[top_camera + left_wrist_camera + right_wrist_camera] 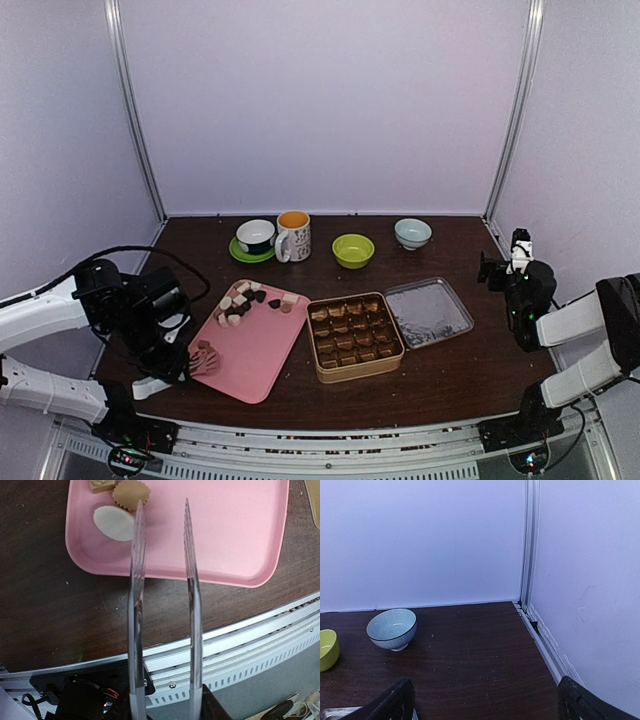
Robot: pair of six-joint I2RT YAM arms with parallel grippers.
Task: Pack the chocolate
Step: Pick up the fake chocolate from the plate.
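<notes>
Chocolate [250,300]: a loose cluster of dark, tan and white pieces is noted on the far end of the tray, left of centre in the top view. Three pieces show at the upper left of the left wrist view.
Tray [262,362]: pink, set aslant left of centre, its near half bare.
Tongs [136,605]: the blades are held apart over the tray, the left tip just beside a white piece [114,522]. Nothing is pinched between them.
Left gripper [183,362]: clamped on the tongs' handle, lower left of the top view.
Tin [355,337]: open, just right of the tray. Its grid cells look brown, but it cannot be told whether pieces lie in them.
Lid [430,312]: laid flat to the right of the tin.
Right gripper [486,682]: the fingers are spread wide with nothing between them, at the right edge and well apart from the tin.
Crockery: a cup [255,235], a mug [293,238] and two bowls [353,250] are lined up across the far side of the table.
Progress: judged early or midway. The cluster on the tray is left to be moved to the tin, and no piece is gripped.
</notes>
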